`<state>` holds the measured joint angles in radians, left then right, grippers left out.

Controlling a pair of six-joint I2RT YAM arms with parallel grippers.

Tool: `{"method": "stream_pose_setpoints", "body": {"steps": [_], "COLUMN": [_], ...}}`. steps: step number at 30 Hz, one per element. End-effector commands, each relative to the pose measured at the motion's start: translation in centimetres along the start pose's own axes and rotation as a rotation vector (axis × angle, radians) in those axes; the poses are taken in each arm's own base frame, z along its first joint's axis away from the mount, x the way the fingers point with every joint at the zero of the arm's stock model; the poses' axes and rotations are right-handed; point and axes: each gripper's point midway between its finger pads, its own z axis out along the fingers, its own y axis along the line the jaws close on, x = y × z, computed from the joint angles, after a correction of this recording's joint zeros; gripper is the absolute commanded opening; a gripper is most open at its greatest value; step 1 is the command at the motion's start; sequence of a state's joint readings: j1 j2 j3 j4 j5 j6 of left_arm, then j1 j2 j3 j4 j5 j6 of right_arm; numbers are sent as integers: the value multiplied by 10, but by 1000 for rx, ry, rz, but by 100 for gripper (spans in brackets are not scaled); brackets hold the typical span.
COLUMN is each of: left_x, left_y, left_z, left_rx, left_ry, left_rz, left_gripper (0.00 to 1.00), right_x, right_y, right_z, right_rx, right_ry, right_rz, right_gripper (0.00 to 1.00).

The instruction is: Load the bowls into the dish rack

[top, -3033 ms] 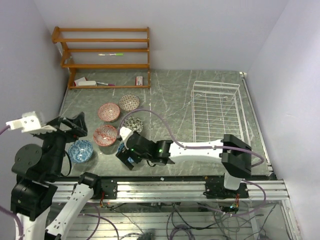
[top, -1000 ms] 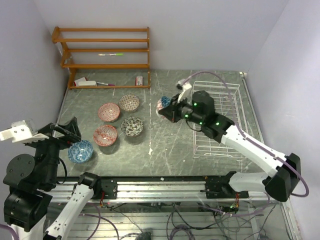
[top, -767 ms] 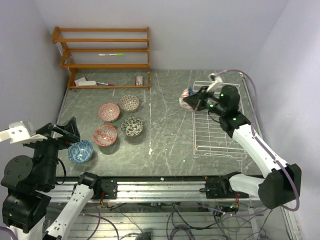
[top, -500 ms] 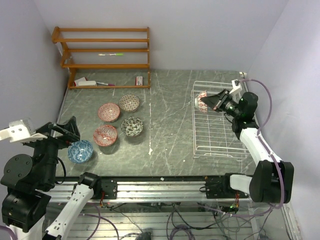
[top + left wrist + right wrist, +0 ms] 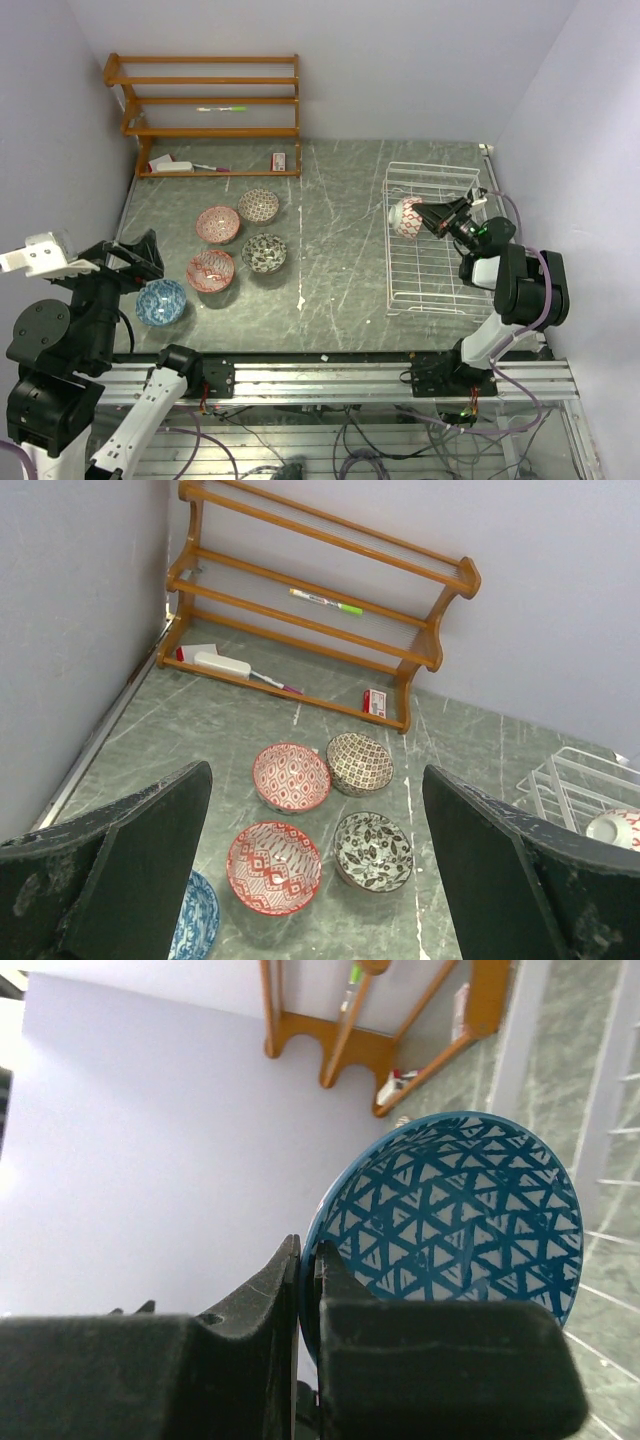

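The right gripper [image 5: 306,1260] is clamped on the rim of the blue-patterned bowl [image 5: 450,1225], which is tipped on edge just ahead of its fingers, with the dish rack [image 5: 432,275] directly beneath, probably calling for a straight descent.

Grey marble table [image 5: 340,230] carries five bowls [image 5: 218,224], dish rack [image 5: 436,262], wooden shelf [image 5: 210,131]

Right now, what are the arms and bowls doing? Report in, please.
Right gripper shut on blue bowl, tilted over dish rack. Left gripper open, holding nothing. Five other bowls on table. No blockage seen.
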<state>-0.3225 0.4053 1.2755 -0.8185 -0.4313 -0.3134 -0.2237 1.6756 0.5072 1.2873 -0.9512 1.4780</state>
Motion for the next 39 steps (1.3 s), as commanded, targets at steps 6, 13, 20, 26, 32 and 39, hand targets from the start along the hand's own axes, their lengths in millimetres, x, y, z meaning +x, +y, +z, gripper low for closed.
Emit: {"method": "stream_pose_setpoints", "body": {"steps": [6, 13, 20, 26, 32, 39], "left_x": [4, 2, 6, 4, 5, 2], "left_y": [-6, -1, 1, 5, 6, 4], "left_z": [8, 5, 5, 2, 2, 3], "left_rx": [21, 3, -2, -17, -19, -13], "left_ry": [4, -9, -1, -9, -8, -14], "left_rz": [19, 25, 32, 38, 39, 33], "left_gripper": [98, 98, 98, 98, 98, 98], "right_x": [-13, -22, -19, -17, -17, -28], "right_y": [-5, -46, -82, -109, -103, -47], "right_z": [-1, 1, -5, -14, -16, -3], "right_rx": [17, 225, 344, 439, 370, 240], "right_ry": [-37, -38, -32, -39, -52, -68], "right_rz": [-12, -32, 27, 55, 73, 18], "right_gripper": [0, 0, 5, 11, 0, 0]}}
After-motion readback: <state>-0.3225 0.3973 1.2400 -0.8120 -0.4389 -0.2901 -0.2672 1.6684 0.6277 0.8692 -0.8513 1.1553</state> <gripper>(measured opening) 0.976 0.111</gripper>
